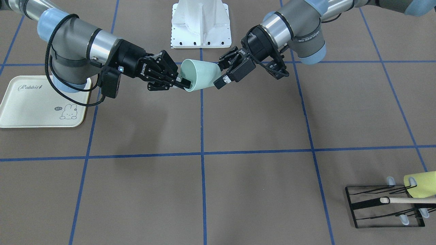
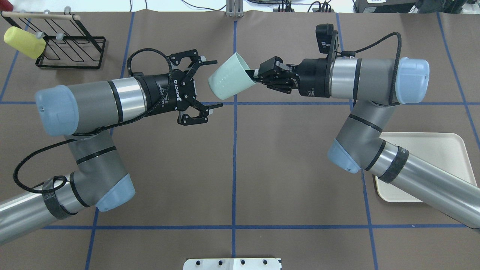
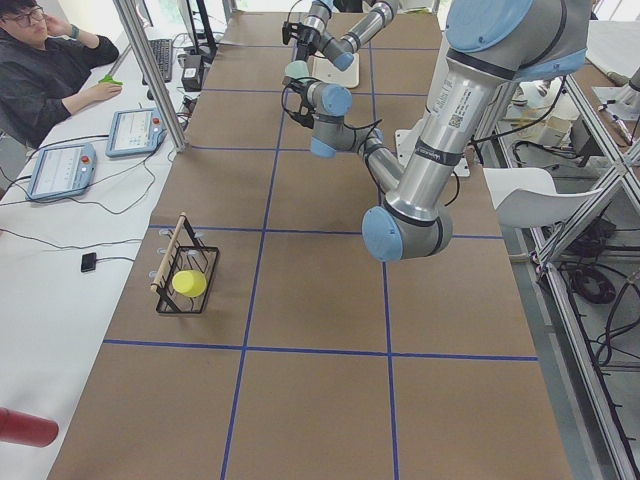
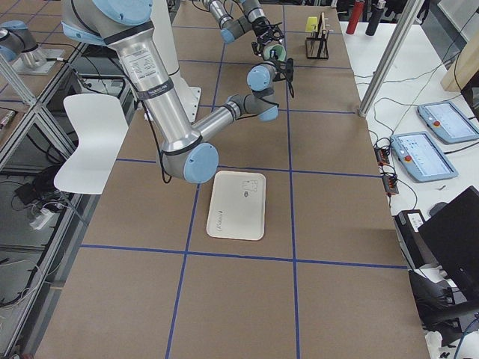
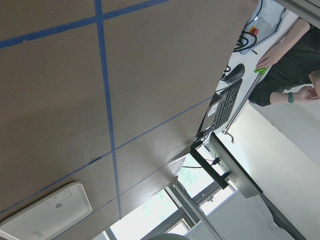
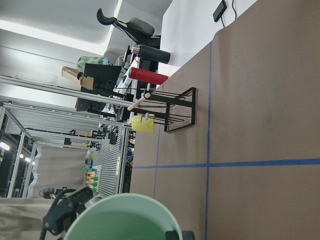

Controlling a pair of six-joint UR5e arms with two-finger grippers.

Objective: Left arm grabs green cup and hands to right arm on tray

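Note:
The pale mint-green cup [image 1: 201, 75] [image 2: 228, 81] hangs tilted on its side above the table's middle. Its mouth faces the right arm. My right gripper [image 1: 182, 82] [image 2: 255, 77] is shut on the cup's rim, with one finger inside the mouth. The right wrist view shows that rim [image 6: 125, 220] close up. My left gripper [image 1: 223, 70] [image 2: 216, 83] stands wide open at the cup's base, its fingers spread to either side and apart from the cup's wall. The cream Rabbit tray [image 1: 34, 105] [image 2: 431, 150] lies on the table under the right arm's elbow.
A black wire rack [image 1: 385, 207] [image 2: 71, 48] holding a yellow-green cup [image 1: 420, 183] [image 2: 24, 42] stands at the table's far left corner. The white robot base [image 1: 201, 23] is between the arms. A person [image 3: 45, 70] sits at a side desk.

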